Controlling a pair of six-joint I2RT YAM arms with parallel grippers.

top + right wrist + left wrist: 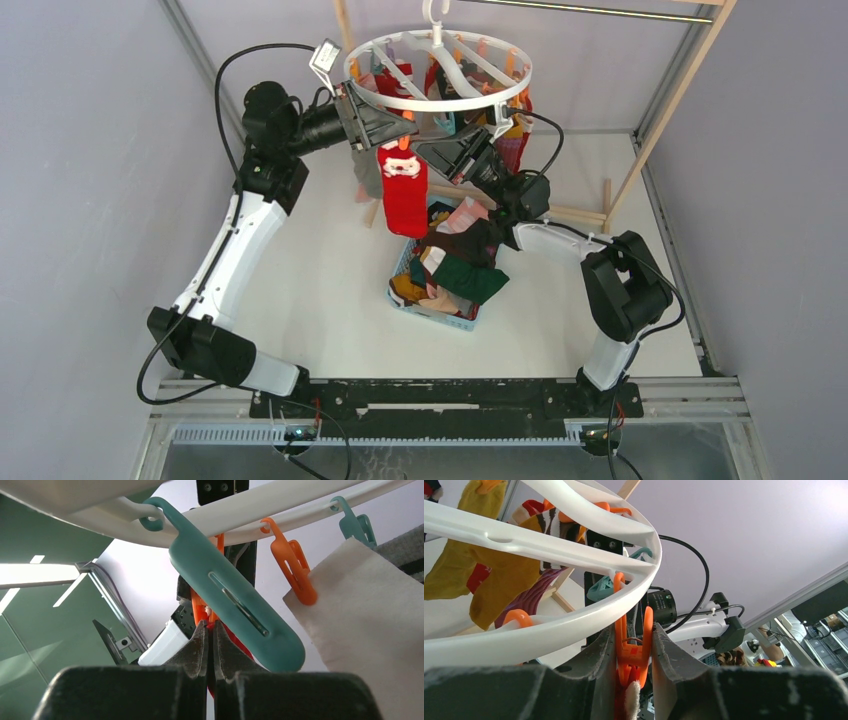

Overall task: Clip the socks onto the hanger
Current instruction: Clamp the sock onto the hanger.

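Hanger (pixel 445 103): hangs by its hook from the rod (pixel 600 10), above the middle of the far edge of the table (pixel 320 290); carries several socks on the far and right parts of the ring.

Left gripper (pixel 634 647): held high at the near-left rim of the ring; closed on the orange clip (pixel 633 652), one finger pressing each side.

Orange clip: hooked on the rim, upright, with a bit of white and red cloth just under it between the fingers.

Red sock (pixel 404 190): with a Santa face; hangs straight down under the near rim, between the two grippers, over the table's middle toward the far edge.

Right gripper (pixel 210 640): held up under the near rim from the right side; fingers almost together, pinching a thin strip of the red sock.

Teal clip (pixel 235 612): hangs tilted from the rim, just beside the right fingers.

Pale sock (pixel 365 645): hangs from the rim, at the right in the right wrist view.

Mustard socks (pixel 499 585): hang from the far side of the ring in the left wrist view.

Basket (pixel 432 314): light blue, on the table's middle, a little toward the right edge, partly under the right forearm; holds loose socks (pixel 470 280) in green, mustard, pink and black.

Frame (pixel 680 90): wooden, stands at the far-right corner and bears the rod.
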